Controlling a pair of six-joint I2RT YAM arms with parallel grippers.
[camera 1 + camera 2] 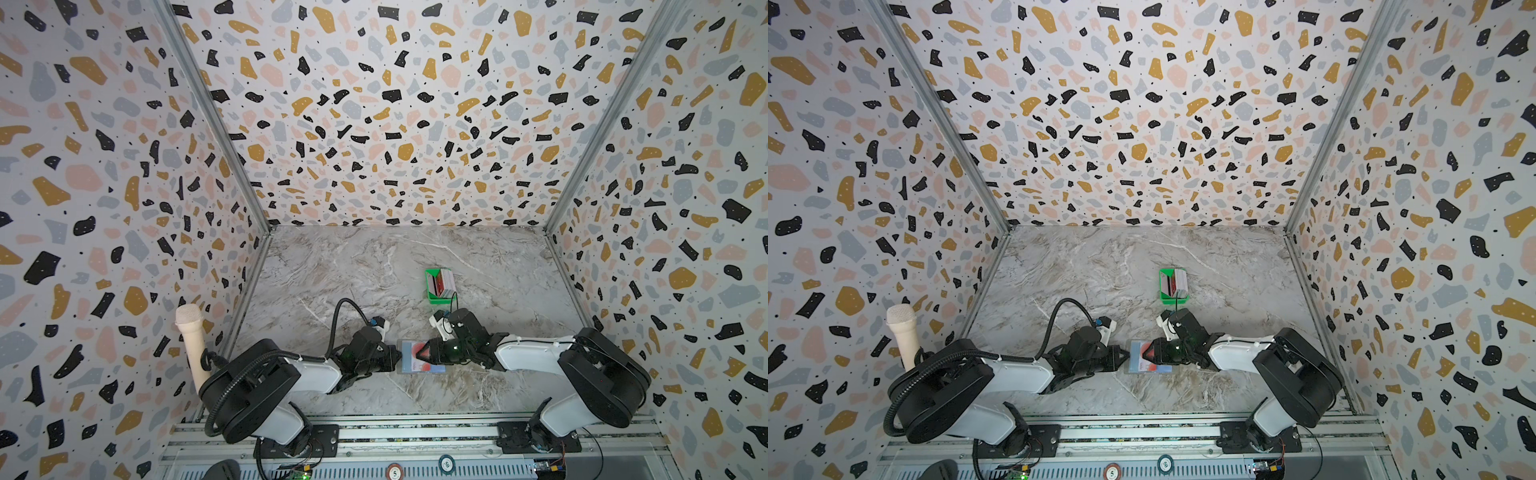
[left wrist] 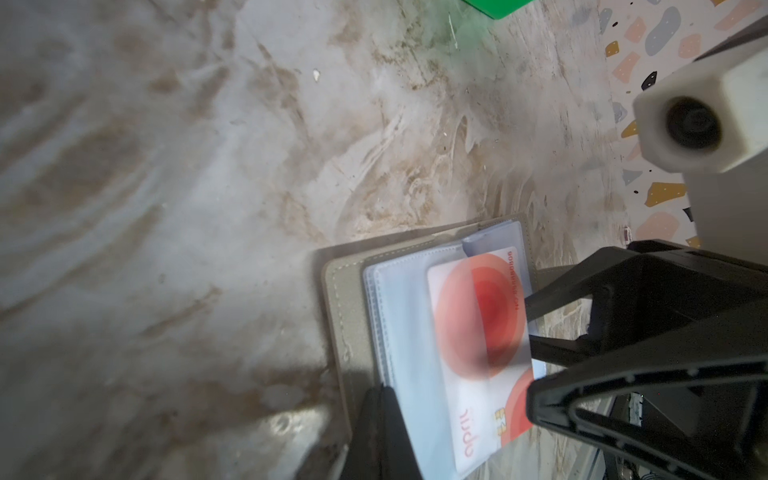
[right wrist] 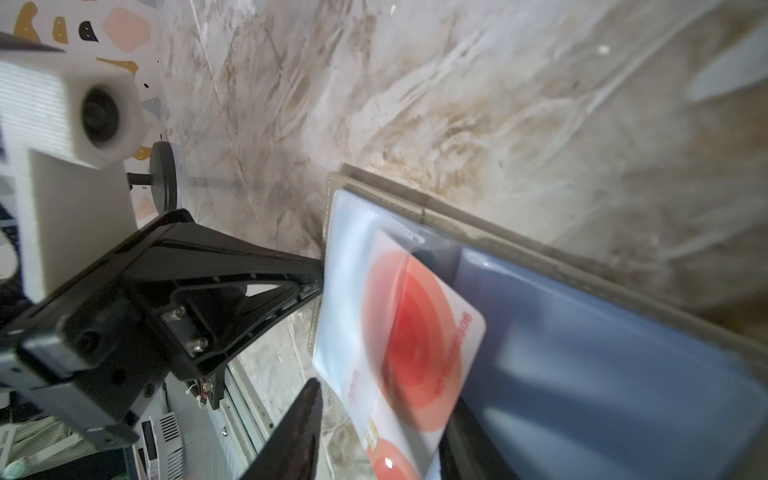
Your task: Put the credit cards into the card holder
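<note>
One white-and-red credit card (image 2: pixel 478 324) sits partly inside a clear pocket (image 2: pixel 407 316) of the grey-taupe card holder (image 1: pixel 409 368), which lies open and flat at the near middle of the marble surface (image 1: pixel 374 266); the card's right end sticks out. The left end effector (image 1: pixel 392 358) is clenched on the holder's left edge. The right end effector (image 1: pixel 419 353) reaches in from the right, jaws parted and released around the card's exposed end. Farther back, right of centre, more credit cards (image 1: pixel 445 282) stand on edge in a green tray (image 1: pixel 434 300).
</note>
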